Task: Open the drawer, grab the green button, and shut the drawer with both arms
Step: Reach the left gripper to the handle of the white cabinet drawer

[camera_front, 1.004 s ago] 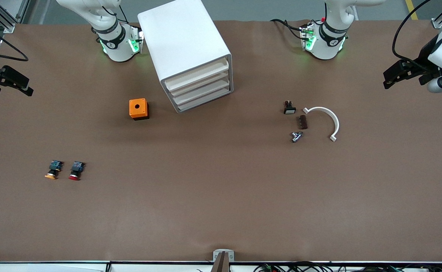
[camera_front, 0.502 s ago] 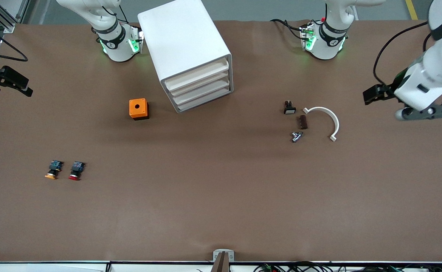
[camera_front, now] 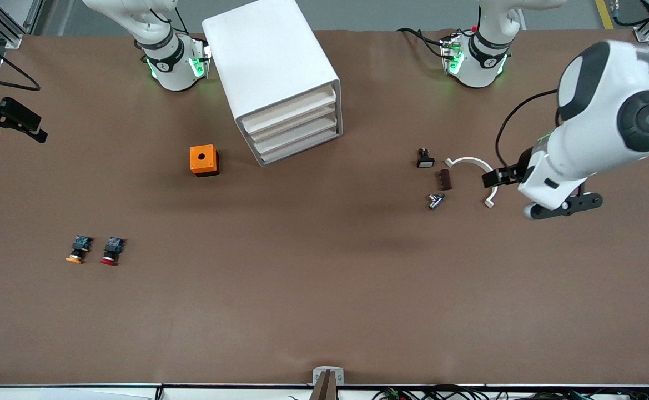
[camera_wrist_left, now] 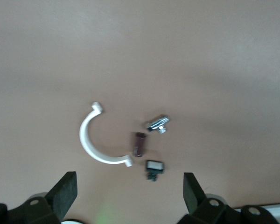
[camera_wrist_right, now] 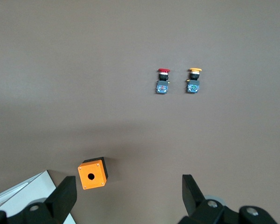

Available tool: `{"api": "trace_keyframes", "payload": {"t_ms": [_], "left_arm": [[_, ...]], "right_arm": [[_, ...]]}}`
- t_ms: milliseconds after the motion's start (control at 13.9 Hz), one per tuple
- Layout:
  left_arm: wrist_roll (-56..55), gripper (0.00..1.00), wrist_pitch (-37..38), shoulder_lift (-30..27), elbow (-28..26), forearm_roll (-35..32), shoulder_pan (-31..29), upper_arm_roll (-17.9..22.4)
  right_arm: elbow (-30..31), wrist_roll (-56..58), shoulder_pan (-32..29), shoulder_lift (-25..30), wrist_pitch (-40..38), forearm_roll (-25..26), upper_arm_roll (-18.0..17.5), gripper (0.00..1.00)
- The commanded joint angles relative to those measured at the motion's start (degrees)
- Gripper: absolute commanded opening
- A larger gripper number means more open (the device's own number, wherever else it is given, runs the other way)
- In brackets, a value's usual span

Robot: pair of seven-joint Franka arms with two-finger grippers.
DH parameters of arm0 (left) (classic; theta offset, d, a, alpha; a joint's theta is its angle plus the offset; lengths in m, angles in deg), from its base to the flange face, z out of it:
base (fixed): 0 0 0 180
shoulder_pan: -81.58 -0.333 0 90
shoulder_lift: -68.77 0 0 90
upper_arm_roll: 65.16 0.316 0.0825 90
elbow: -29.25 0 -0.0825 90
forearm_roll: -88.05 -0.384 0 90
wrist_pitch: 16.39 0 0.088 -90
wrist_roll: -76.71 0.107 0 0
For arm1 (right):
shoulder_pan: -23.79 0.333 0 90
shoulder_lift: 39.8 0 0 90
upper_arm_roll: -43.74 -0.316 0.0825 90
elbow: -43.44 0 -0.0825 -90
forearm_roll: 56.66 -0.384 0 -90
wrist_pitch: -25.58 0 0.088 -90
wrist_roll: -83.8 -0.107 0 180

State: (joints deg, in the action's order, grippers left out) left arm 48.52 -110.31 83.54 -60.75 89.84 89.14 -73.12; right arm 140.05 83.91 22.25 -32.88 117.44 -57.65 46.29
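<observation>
The cabinet [camera_front: 271, 78] stood on the surface [camera_front: 324, 289] between the two arm bases, all three drawers shut, their cream fronts [camera_front: 293, 129] long across and facing the front camera. The green button was not seen. The left gripper [camera_front: 493, 178], fingers spread, hung over the white curved clip [camera_front: 482, 169], and was judged nearer the drawers than the right gripper [camera_front: 10, 119], which waited, fingers spread, at the right arm's end. No writing was legible.

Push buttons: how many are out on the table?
2. The orange-capped one and the red-capped one lie side by side toward the right arm's end, nearer the camera than the orange box. No green one shows; the cabinet's closed drawers may hide it.
</observation>
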Motion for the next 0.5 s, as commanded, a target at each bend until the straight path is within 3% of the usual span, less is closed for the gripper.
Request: {"api": "trace_keyframes", "payload": {"t_ms": [0,430], "left_arm": [[-6.93,1.00,-2.49,4.90,1.76,1.81,2.45,-0.21],[-29.17,1.00,-6.18,15.37,3.78,2.07,11.85,-0.21]], "right_arm": [[0.87,0.51,-0.22,1.26,-0.28,-0.60,-0.01,1.00],[-2.74,0.07,-0.13,0.02,-2.74,-0.51,-0.01,1.00]]}}
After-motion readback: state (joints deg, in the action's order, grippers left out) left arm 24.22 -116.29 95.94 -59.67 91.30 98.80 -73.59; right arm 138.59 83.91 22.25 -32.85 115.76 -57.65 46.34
